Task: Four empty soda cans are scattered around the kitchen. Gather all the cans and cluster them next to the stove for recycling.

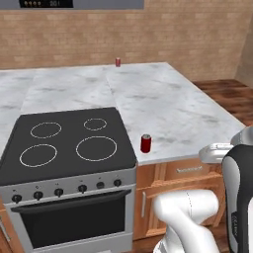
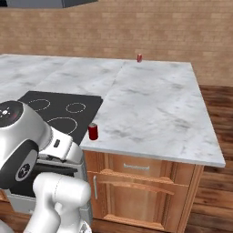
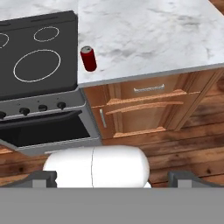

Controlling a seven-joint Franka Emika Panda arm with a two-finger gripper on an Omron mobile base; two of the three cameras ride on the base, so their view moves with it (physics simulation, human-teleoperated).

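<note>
Hand view, claw [image 3: 112,178] spread wide and empty, red can [image 3: 89,58] upright beside stove [image 3: 35,57]

Stove [image 1: 69,143] cut by the left edge in the left base view; oven door bottom lost at the lower edge. In the right base view, front and left part of the stove [image 2: 86,107] hidden behind the arm. In the hand view, cooktop [image 3: 39,57] cut by the left edge. Far can [image 1: 118,62] too small for any marking to be read, same in the right base view [image 2: 139,58]. Near can [image 1: 146,143] label not legible. Counter [image 1: 173,104] cut at the left edge. Fingertips [image 3: 43,178] mostly lost behind the grey band, only their tops visible. Appliance at top edge [image 1: 47,3] cropped, display unreadable.
</note>
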